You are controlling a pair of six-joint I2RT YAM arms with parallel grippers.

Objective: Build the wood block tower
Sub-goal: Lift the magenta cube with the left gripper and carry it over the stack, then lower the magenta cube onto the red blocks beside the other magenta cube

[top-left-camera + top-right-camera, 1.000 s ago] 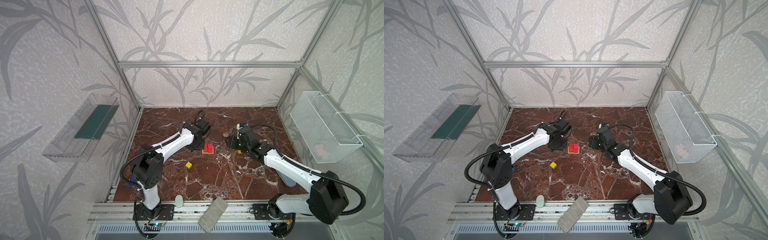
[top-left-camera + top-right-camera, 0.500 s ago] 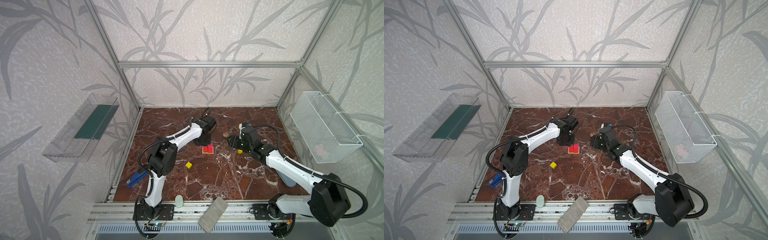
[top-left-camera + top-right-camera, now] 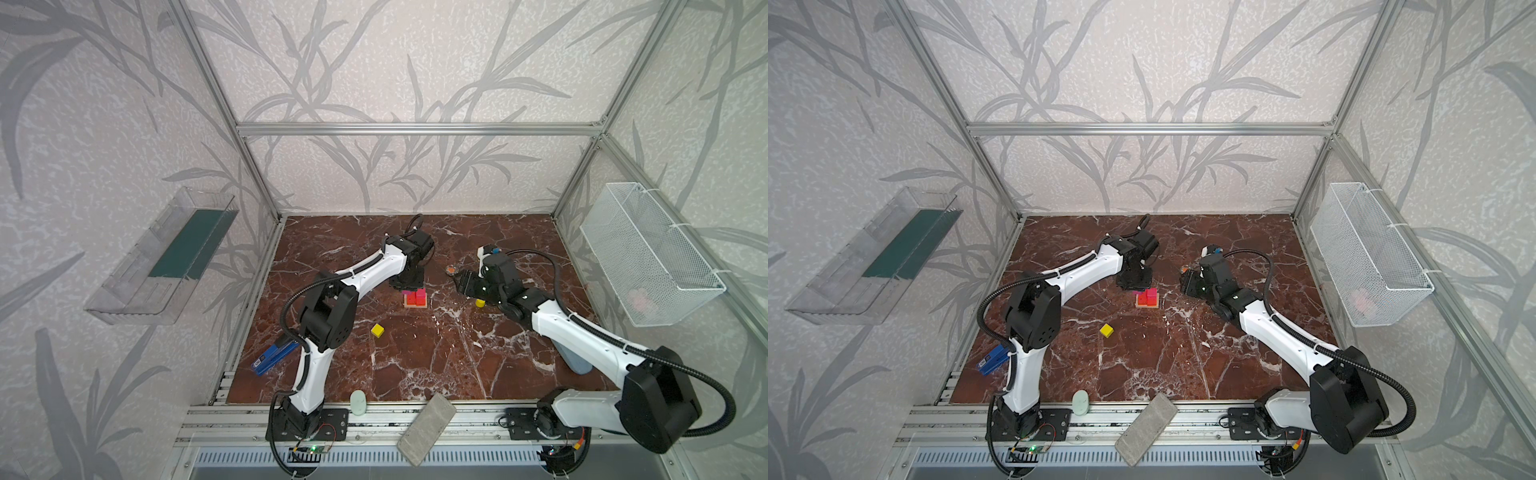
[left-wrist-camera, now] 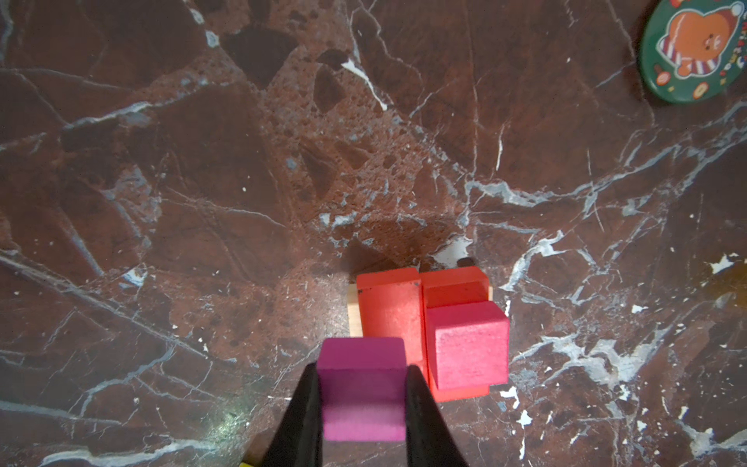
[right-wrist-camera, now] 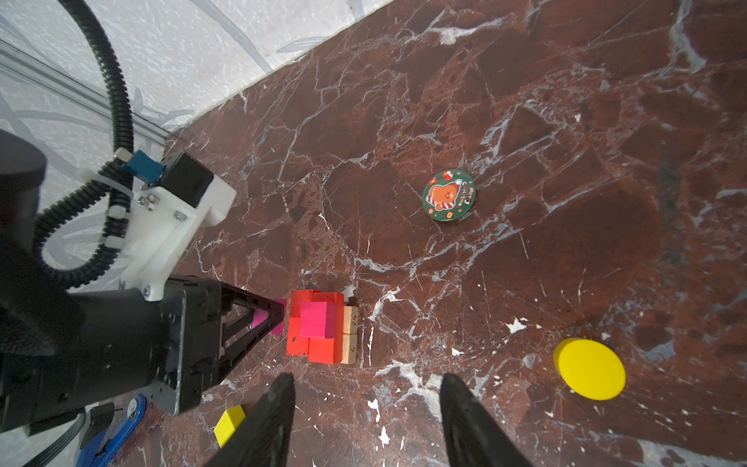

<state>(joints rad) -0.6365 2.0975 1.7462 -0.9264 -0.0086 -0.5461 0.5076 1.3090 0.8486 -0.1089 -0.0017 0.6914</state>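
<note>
Magenta cube [image 4: 361,388], pinched in the left jaws, hangs just beside the tower [image 5: 319,327], likely bound for the red layer [image 4: 390,307], while the right jaws stand spread near the yellow cylinder [image 5: 589,368].

Tower [image 4: 390,311]: tan, red, magenta cube [image 4: 471,345] atop (yellow cube [image 5: 229,424], cylinder [image 5: 589,368] apart).

Marble table [image 3: 415,365] bears tower [image 3: 415,298], yellow cube [image 3: 377,330], yellow cylinder [image 3: 480,303], badge [image 5: 449,195]
</note>
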